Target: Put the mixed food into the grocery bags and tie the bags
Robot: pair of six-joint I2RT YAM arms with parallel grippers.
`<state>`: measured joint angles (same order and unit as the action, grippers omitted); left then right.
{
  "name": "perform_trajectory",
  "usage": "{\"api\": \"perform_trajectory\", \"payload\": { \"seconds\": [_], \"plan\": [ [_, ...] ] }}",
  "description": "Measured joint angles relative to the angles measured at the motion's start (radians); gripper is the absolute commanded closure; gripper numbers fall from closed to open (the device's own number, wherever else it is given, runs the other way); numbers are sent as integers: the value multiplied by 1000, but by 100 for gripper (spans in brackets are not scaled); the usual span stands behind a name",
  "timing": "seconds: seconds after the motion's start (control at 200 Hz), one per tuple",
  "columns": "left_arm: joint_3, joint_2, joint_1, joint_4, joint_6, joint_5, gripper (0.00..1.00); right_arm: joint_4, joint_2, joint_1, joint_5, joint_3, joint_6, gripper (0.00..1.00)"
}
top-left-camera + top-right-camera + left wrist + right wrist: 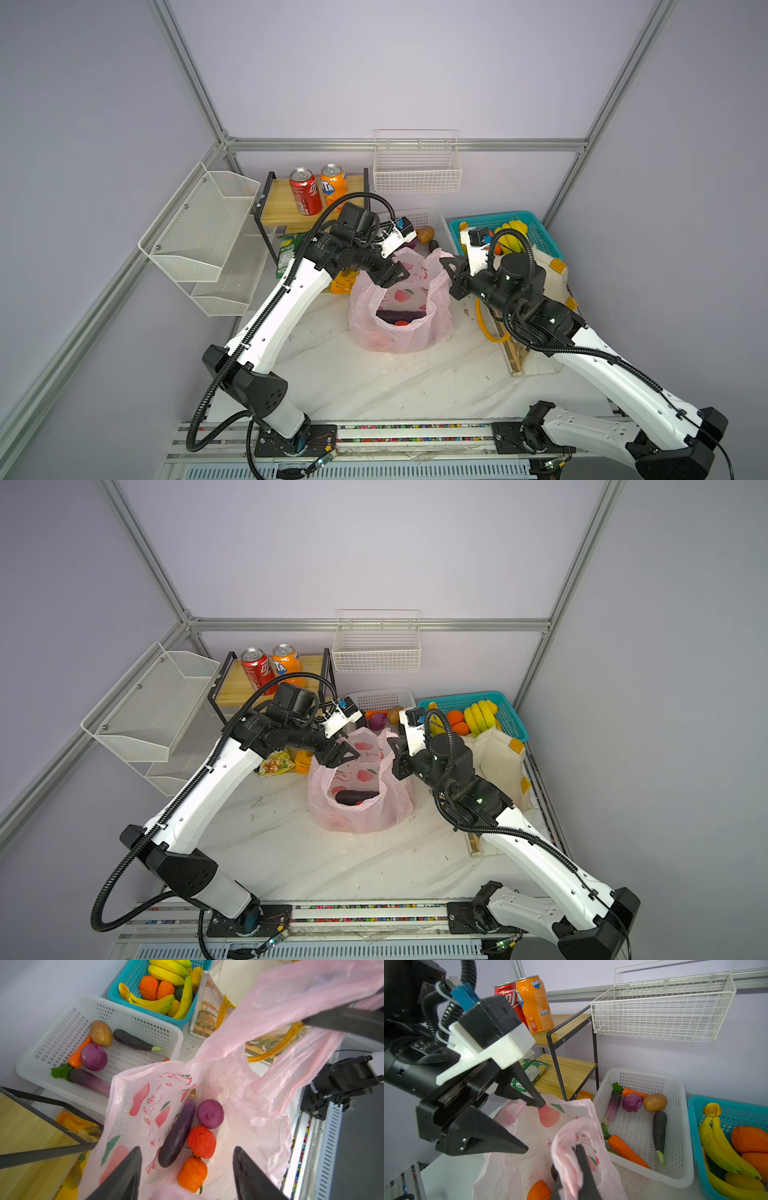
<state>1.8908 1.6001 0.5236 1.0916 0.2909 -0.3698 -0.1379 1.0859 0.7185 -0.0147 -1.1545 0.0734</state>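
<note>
The pink plastic bag (399,332) stands open at the middle of the worktop (374,382); inside lie the eggplant (178,1132), purple onion (210,1113), toy tomato (201,1141) and pumpkin (192,1174). The right pincer (580,1153) is closed tight on the bag's right handle (566,1147) and holds it raised; the left pincer (397,279) has its jaws partly apart over the bag's far-left rim, with the left handle (512,1109) lying between them, no clamp evident. Step in hand, by judgement: gathering both handles of this bag for tying. The next move calls for the left jaws to close squarely on the bunched left handle, not on the loose film beside it; both handles then need lifting and crossing without tipping the contents out. Outstanding: the red soda can (305,197) stands on the shelf (282,195) at far left, the yellow chip packet (274,766) lies left of the bag, and the cream tote (498,754) sits at right, contents not visible.
</note>
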Motion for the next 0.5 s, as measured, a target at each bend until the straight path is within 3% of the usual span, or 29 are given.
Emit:
{"api": "perform_trajectory", "payload": {
  "seconds": [0.19, 0.285, 0.5],
  "plan": [
    [-13, -39, -19, -77, -63, -33, 88, -2, -2, 0, 16, 0, 0, 96],
    [-115, -139, -42, -208, -141, -84, 99, -19, -15, 0, 52, 0, -2, 96],
    [-365, -364, -56, -495, -338, -182, 100, -98, -97, 0, 153, -16, -23, 95]
  ]
}}
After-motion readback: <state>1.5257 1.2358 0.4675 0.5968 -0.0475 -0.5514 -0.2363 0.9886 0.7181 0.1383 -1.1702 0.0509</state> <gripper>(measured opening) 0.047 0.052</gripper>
